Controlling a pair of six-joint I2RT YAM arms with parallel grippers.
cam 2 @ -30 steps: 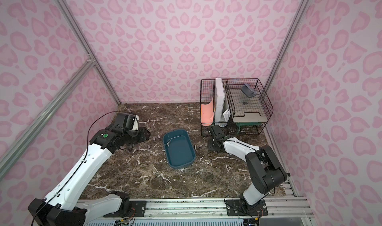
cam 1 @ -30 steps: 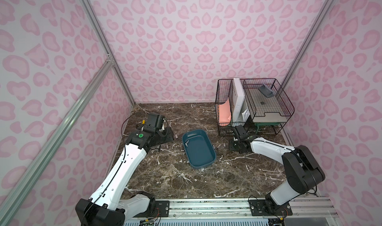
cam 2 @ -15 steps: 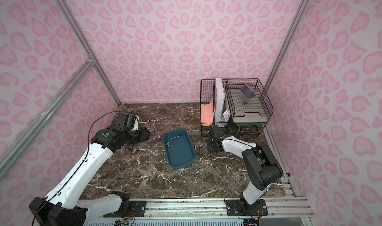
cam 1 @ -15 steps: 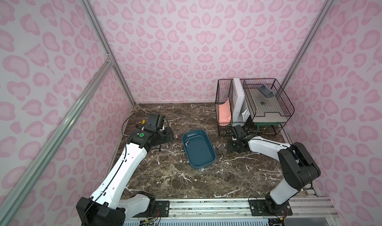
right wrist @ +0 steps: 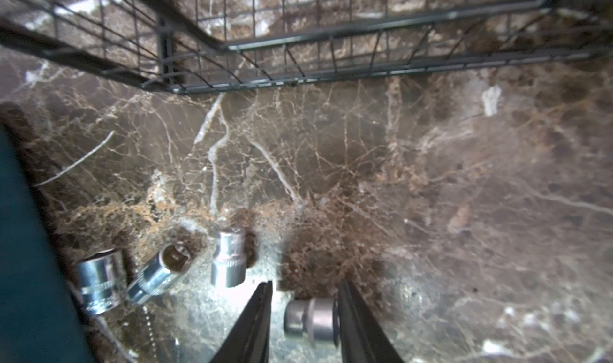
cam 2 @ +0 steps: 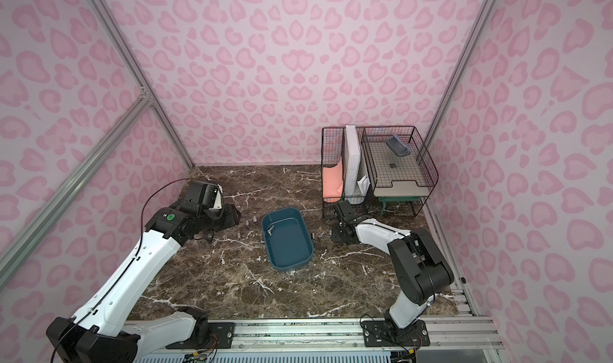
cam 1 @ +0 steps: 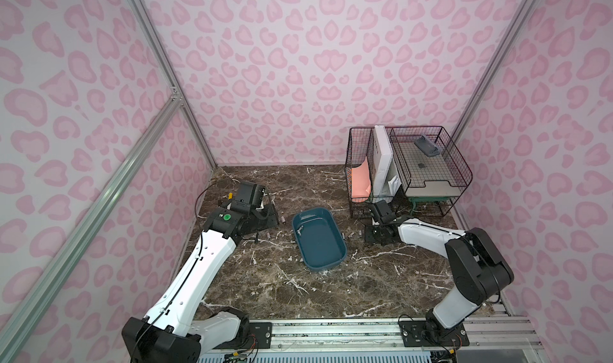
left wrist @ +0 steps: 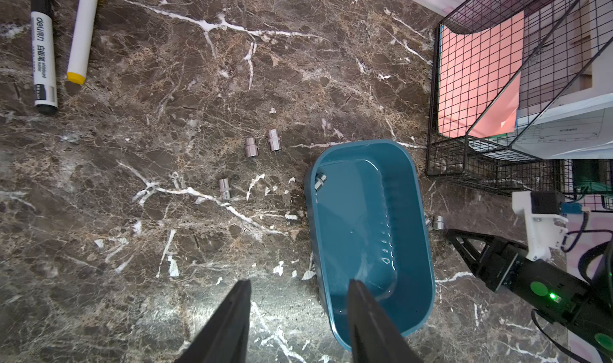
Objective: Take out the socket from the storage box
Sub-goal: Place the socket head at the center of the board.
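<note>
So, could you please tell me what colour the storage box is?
The box is dark teal-blue all over; the left wrist view shows it best.

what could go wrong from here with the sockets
The socket between the right gripper's parted jaws lies on its side against one finger; pulling away may roll it into the neighbouring sockets. The lone socket in the storage box sits tight against its wall, so a finger may catch the rim.
</note>
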